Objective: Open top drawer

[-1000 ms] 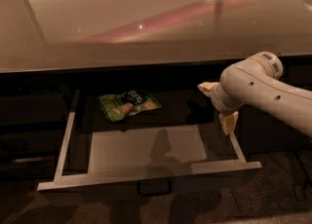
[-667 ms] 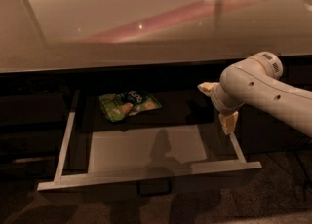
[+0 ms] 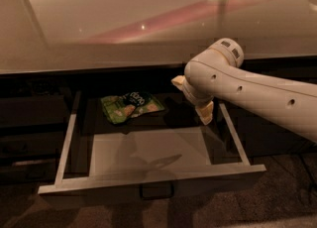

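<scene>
A glossy pale countertop (image 3: 124, 19) with soft pink reflections runs across the top, above a band of dark cabinet fronts and a speckled dark floor (image 3: 282, 197). Since a second ago the white arm (image 3: 257, 90) has swung left, so the gripper (image 3: 192, 97) now hangs over the right rear part of the top drawer (image 3: 67, 142) rather than over its right wall. The drawer and the green snack bag (image 3: 130, 107) lie as they did. The drawer stands pulled well out, with thin pale grey walls, a flat matte pale floor and a small rectangular loop handle (image 3: 156, 191) at the centre of its front. The crinkled bag rests at the left rear. The arm is smooth, rounded and dotted with small holes. Its yellowish fingers (image 3: 207, 113) are spread apart, holding nothing.
</scene>
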You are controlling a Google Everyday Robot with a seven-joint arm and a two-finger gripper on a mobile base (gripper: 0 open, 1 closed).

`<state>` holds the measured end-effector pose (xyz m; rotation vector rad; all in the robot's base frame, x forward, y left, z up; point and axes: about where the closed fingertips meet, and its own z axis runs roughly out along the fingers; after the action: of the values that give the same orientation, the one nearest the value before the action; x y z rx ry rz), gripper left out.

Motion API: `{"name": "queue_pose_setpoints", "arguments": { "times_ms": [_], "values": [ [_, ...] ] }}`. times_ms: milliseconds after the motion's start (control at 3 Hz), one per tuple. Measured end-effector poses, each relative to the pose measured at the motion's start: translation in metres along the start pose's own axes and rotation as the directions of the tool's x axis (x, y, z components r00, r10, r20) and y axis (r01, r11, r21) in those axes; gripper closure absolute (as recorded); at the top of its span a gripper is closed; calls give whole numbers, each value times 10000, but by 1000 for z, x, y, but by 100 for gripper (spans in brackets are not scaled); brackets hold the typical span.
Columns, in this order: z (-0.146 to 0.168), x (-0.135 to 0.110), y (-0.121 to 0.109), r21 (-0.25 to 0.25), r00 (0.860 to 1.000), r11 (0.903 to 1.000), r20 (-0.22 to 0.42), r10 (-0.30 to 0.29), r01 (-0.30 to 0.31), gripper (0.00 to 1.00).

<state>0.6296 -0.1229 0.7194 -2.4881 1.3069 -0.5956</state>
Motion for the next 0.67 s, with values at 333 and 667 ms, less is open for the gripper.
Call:
{"name": "queue_pose_setpoints", "arguments": {
  "times_ms": [333, 667],
  "values": [
    [0, 0, 0, 2, 10000, 10000, 2, 2, -2, 0],
    [0, -6, 17, 302, 9992, 9992, 322, 246, -256, 0]
  ]
}}
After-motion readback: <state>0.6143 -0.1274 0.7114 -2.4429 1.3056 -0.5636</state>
